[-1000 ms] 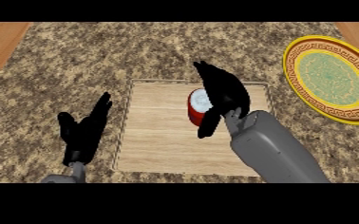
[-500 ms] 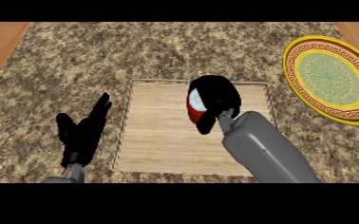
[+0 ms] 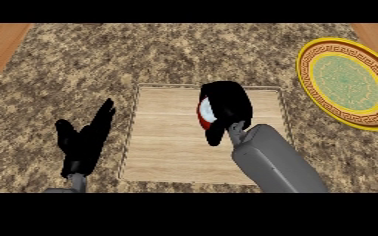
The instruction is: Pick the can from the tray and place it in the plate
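A red can [image 3: 204,116] with a pale top sits on the light wooden tray [image 3: 170,140], near its middle, slightly toward the back, mostly wrapped by the right robot hand [image 3: 227,105]. The yellow-rimmed green plate [image 3: 343,82] lies apart at the tray's 2 o'clock.

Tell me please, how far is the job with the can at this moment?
Done: the right hand is at the can, fingers curled round it, over the tray. In hand: the grasp; the can is not yet carried off. Left: lift it, carry it right to the plate, set it down. The left hand rests open at lower left.
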You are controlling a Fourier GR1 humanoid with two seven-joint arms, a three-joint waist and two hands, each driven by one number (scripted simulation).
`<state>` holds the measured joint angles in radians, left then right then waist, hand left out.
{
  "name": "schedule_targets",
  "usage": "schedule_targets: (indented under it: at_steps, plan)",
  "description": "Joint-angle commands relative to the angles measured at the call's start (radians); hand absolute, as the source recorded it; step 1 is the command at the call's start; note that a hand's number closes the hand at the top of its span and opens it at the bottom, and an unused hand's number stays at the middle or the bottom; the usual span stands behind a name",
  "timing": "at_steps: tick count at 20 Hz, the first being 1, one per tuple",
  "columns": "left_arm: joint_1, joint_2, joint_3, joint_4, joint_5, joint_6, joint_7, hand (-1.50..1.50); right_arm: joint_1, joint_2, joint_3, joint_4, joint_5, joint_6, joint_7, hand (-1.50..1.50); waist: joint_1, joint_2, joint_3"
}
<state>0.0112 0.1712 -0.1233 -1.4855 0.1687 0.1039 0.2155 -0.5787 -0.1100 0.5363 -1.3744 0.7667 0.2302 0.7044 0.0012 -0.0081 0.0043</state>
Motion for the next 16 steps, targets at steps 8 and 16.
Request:
schedule_targets:
  at_steps: [8,16]
  plan:
    - [-0.008,-0.021,0.008,0.049,-0.002,0.005,0.016,0.0,0.141,0.073,0.039,-0.174,0.372,-0.479,0.185,1.5,-0.015,0.004,-0.004]
    - [0.023,-0.053,-0.013,0.088,-0.036,0.011,-0.053,0.0,0.252,0.078,-0.03,-0.365,0.561,-0.637,0.306,1.5,-0.018,0.007,-0.005]
